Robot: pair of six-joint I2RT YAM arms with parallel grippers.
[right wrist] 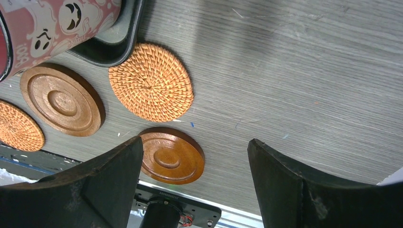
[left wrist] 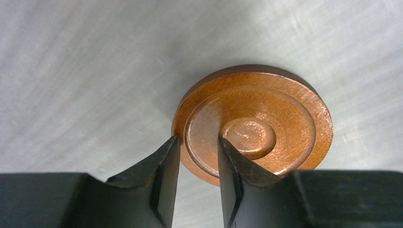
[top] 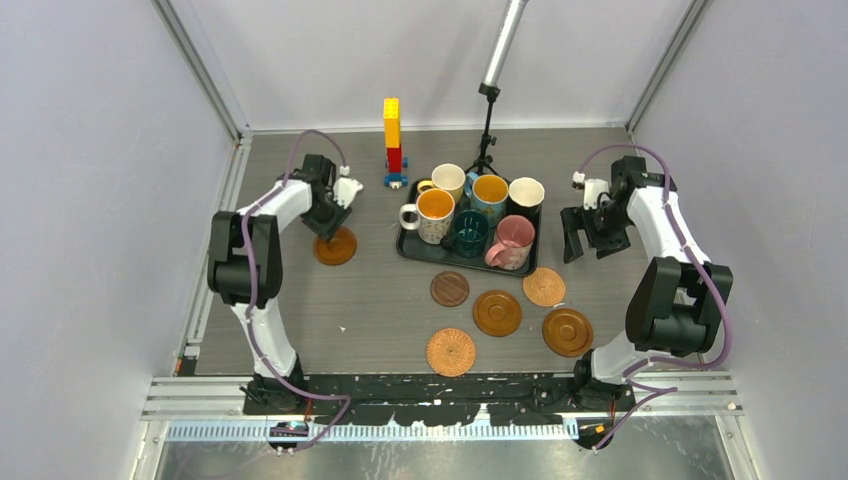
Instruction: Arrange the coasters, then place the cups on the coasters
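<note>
Nearest you, the near woven coaster (top: 451, 352) lies flat on the bench (top: 300, 320), with the right wooden coaster (top: 567, 331) off to its right. Just beyond and between them sits the middle wooden coaster (top: 497, 312). Farther back, the dark coaster (top: 450, 288) and the far woven coaster (top: 544, 286) lie just in front of the black tray (top: 440, 258).

Out on your left, well apart from those five, the lone wooden coaster (top: 335, 246) is being carried along by your left gripper. Your left jaws are drawn narrow and pinch its far-left rim. The fingertips (left wrist: 166, 156) straddle it, one outside the edge and the other on the grooved top face.

On your right, the right jaws stand wide open and hold nothing, hanging over the bench beside the tray's right end.

All six cups are in the tray:
- **Front row:** the white patterned mug (top: 434, 214) on the left, the teal mug (top: 470, 232) in the middle, and the pink mug (top: 510, 243) at the right corner.
- **Back row:** the cream mug (top: 447, 180), the blue mug (top: 489, 193) and the plain white mug (top: 526, 195).

Behind the tray stand a toy brick tower (top: 392, 140) and a black stand (top: 487, 130).
</note>
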